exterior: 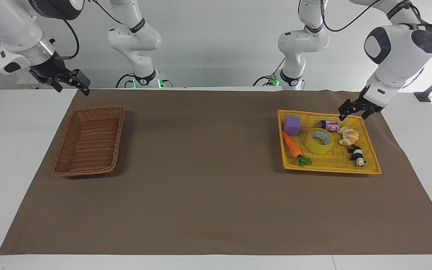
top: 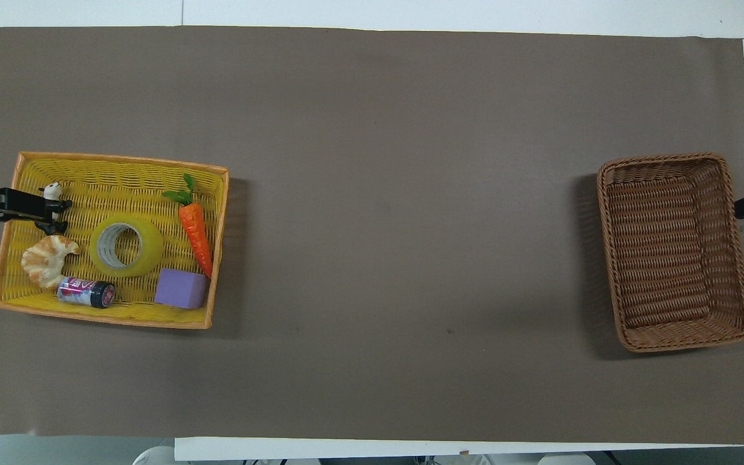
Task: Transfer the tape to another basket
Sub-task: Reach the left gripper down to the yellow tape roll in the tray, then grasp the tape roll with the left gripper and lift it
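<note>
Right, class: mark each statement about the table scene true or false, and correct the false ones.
1. The tape lies in the yellow tray. True.
2. The brown basket holds a carrot. False: it holds nothing; the carrot is in the tray.
3. The left end effector grips the tape. False: it is over the tray's corner, open.
4. The right end effector is near the basket, open. True.

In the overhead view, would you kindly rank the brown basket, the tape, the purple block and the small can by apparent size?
Largest to smallest:
1. brown basket
2. tape
3. purple block
4. small can, looking only slightly smaller than the block
</note>
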